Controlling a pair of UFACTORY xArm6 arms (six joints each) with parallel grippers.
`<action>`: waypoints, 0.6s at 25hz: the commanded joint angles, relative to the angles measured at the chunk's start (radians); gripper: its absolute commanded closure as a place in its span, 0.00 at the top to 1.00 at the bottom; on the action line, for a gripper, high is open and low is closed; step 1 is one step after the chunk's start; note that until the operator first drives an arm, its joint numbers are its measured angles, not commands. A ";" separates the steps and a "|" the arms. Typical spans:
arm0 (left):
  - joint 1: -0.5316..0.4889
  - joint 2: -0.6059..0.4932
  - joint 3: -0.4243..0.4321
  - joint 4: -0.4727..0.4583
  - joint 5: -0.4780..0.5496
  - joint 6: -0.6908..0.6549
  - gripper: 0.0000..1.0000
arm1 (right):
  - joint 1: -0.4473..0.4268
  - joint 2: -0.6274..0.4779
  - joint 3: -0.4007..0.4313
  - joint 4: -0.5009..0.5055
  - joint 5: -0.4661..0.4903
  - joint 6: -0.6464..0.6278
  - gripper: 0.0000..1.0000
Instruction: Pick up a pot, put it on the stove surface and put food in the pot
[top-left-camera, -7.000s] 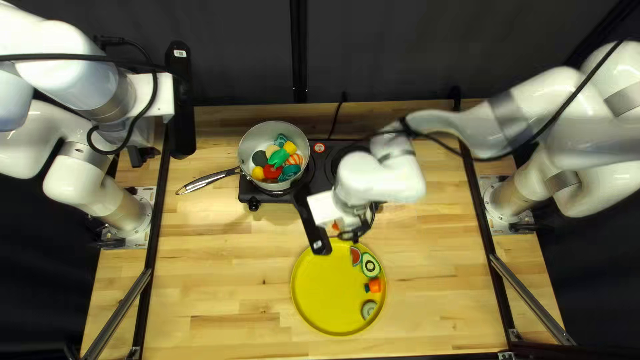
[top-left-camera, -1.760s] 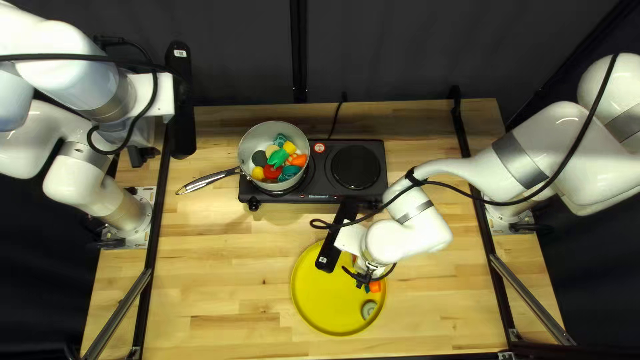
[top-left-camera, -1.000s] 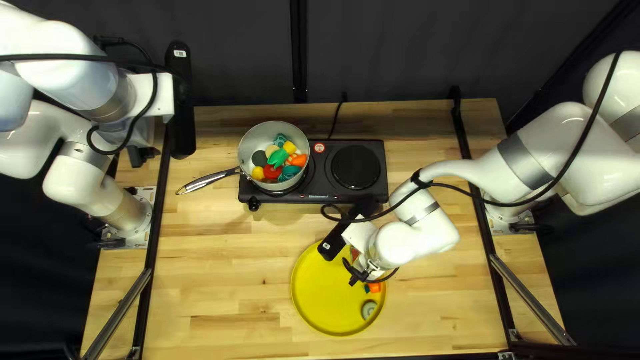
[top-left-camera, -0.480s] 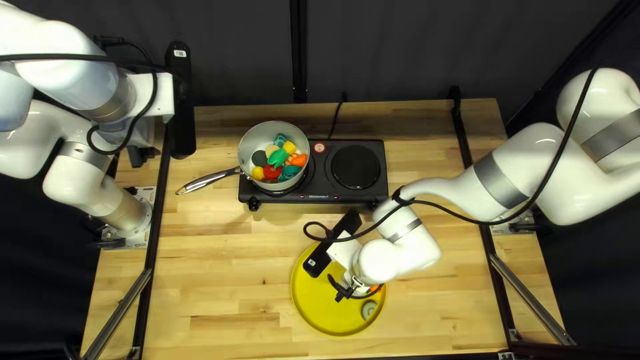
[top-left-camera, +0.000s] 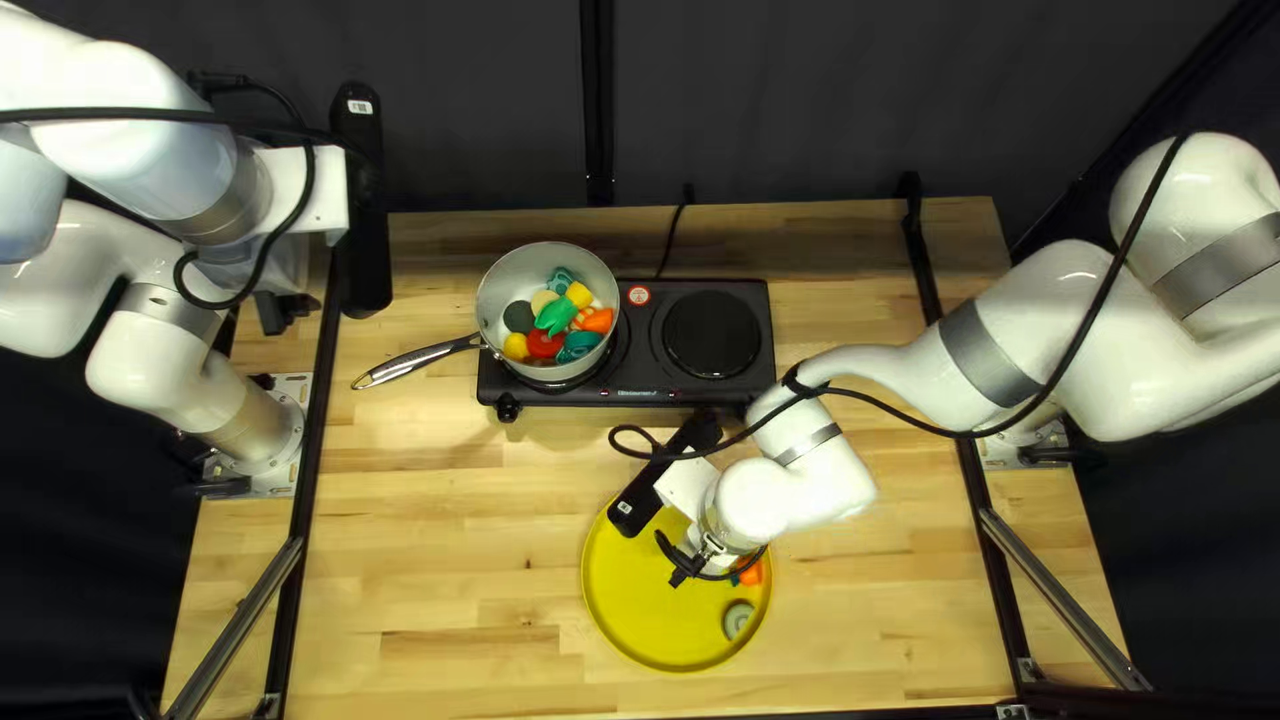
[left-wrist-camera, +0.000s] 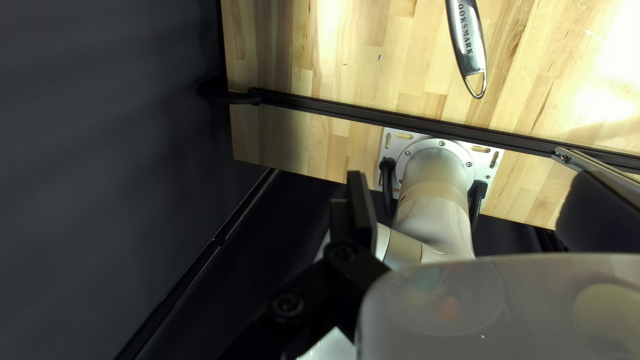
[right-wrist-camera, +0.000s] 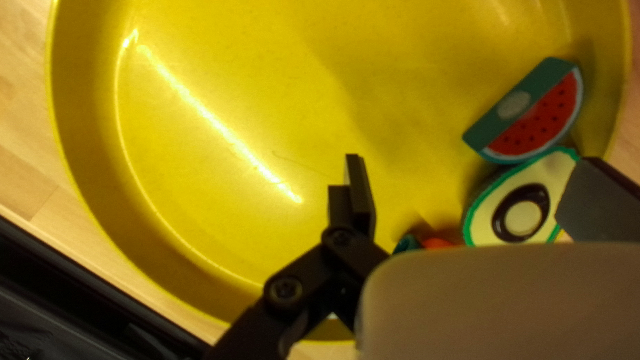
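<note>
The grey pot (top-left-camera: 496, 296) stands on the stove's (top-left-camera: 767, 360) left burner, filled with several toy foods, among them an orange piece (top-left-camera: 595, 320). My right gripper (top-left-camera: 640, 504) is over the yellow plate (top-left-camera: 595, 620). In the right wrist view, my right gripper (right-wrist-camera: 470, 193) is open above the plate, one finger over bare plate and the other overlapping the avocado half (right-wrist-camera: 490, 217); the watermelon slice (right-wrist-camera: 537, 123) touches the avocado. A carrot (top-left-camera: 751, 572) and a grey round piece (top-left-camera: 738, 619) show on the plate. My left gripper (top-left-camera: 362, 200) is raised beyond the table's left side; its wrist view shows the gripper (left-wrist-camera: 470, 200) open and empty.
The pot's handle (top-left-camera: 420, 358) reaches out to the left, and its end (left-wrist-camera: 467, 40) shows in the left wrist view. The stove's right burner (top-left-camera: 711, 334) is bare. A black rail (top-left-camera: 302, 507) runs along the table's left side. My right arm's cable loops near the stove's front edge.
Since the oldest frame my right gripper has moved from the stove's front to over the plate, and an orange piece has appeared in the pot. Lately it shifted slightly toward the stove. My left arm is unmoved.
</note>
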 commanded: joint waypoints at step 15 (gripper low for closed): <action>0.000 0.000 0.000 0.000 0.000 0.000 1.00 | -0.009 -0.002 0.012 -0.005 -0.014 -0.001 1.00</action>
